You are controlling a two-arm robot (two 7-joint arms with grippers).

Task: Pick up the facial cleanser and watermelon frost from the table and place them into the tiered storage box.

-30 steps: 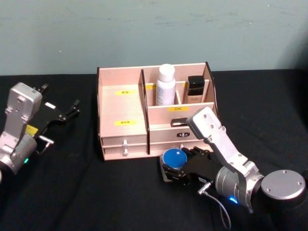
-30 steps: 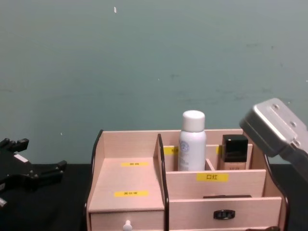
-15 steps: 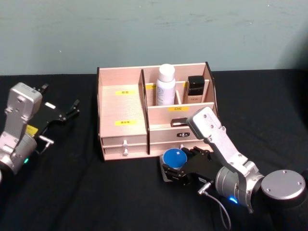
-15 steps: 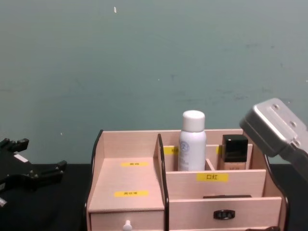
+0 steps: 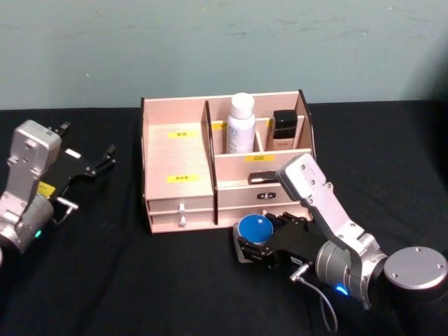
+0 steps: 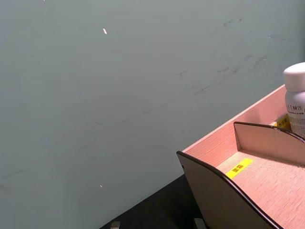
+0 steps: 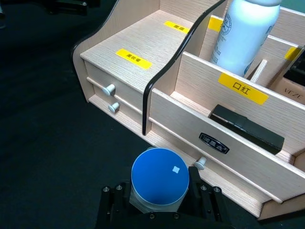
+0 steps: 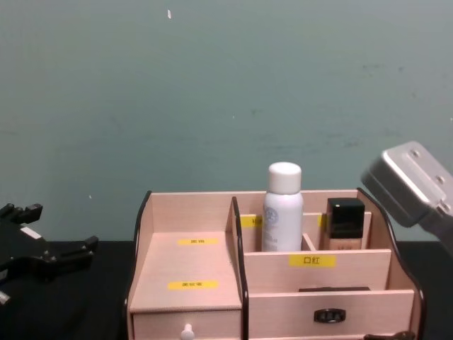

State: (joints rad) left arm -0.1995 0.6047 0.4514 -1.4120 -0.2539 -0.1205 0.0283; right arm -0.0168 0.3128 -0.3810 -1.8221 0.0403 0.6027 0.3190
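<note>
The tiered storage box (image 5: 178, 150) (image 7: 143, 43) (image 8: 187, 283) (image 6: 267, 176) stands mid-table. A white bottle, the facial cleanser (image 5: 241, 124) (image 7: 243, 31) (image 8: 282, 209) (image 6: 296, 95), stands upright in its upper back compartment. In front of the box's right drawers, my right gripper (image 5: 255, 241) (image 7: 159, 193) is shut on a small round jar with a blue lid, the watermelon frost (image 5: 255, 229) (image 7: 159, 174). I cannot tell whether the jar touches the table. My left gripper (image 5: 87, 143) (image 8: 49, 234) is parked open at the far left.
A black-capped bottle (image 5: 284, 128) (image 8: 345, 223) stands beside the white bottle. A flat black item (image 7: 248, 126) lies in the lower right compartment. The box's wide left steps (image 7: 138, 52) are bare. Black cloth covers the table, and a teal wall stands behind.
My right arm's wrist has shifted slightly to the right. The blue-lidded jar has barely moved. The left arm is still.
</note>
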